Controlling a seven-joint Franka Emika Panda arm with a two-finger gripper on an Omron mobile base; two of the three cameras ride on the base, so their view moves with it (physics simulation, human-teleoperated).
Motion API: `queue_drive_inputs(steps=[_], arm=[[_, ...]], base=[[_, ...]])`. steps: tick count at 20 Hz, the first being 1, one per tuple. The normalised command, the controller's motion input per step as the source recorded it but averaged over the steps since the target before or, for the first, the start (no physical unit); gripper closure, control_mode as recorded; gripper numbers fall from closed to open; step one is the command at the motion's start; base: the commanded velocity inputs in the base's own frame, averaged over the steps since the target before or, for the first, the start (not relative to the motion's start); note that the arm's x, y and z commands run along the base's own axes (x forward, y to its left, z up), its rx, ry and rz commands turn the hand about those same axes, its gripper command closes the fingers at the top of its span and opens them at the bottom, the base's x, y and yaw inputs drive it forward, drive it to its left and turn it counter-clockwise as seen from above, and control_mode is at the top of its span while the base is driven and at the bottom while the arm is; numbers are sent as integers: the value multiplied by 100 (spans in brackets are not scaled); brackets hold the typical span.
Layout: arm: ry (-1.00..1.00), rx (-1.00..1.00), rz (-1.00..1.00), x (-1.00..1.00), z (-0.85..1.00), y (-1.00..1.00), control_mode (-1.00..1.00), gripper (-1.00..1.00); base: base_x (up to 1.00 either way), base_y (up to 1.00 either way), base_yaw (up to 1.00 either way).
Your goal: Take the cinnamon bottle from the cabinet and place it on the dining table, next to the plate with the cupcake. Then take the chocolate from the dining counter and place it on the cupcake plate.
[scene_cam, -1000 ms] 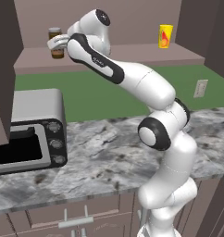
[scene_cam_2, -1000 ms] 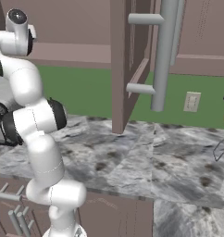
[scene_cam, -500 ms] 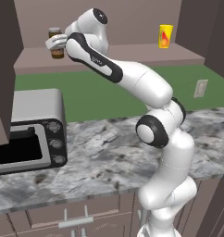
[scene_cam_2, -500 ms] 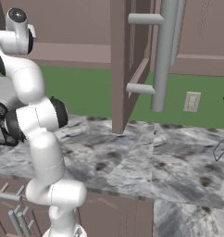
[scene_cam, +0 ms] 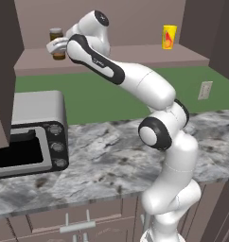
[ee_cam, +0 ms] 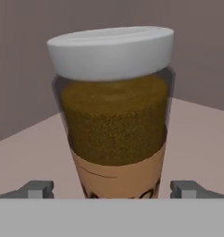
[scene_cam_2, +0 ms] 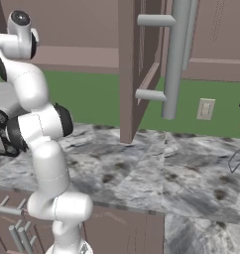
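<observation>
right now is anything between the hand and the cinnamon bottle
Nothing visible. The open hand faces the cinnamon bottle directly; its fingertips stand on either side of the bottle's base on the cabinet shelf, not yet closed on it.

The cinnamon bottle (scene_cam: 56, 43) is standing upright on the cabinet (scene_cam: 135, 54) shelf, toward its left end, with the gripper (scene_cam: 54, 47) sitting right at it, one fingertip either side. A container (scene_cam: 168, 37) is standing well to the right on the same shelf. Below, a microwave (scene_cam: 29, 134) is sitting on the desk (scene_cam: 97, 156), left of the arm.
</observation>
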Motion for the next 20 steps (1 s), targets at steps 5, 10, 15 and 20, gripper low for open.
queue_drive_inputs(steps=[5,10,15,20], arm=[[0,0,2,7,-9,0,-100,-100],[0,0,2,13,-3,0,-100,-100],[0,0,1,9,0,0,-100,-100],[0,0,1,4,0,2,-100,-100]], base=[[0,0,0],[0,0,0],[0,0,0],[0,0,0]])
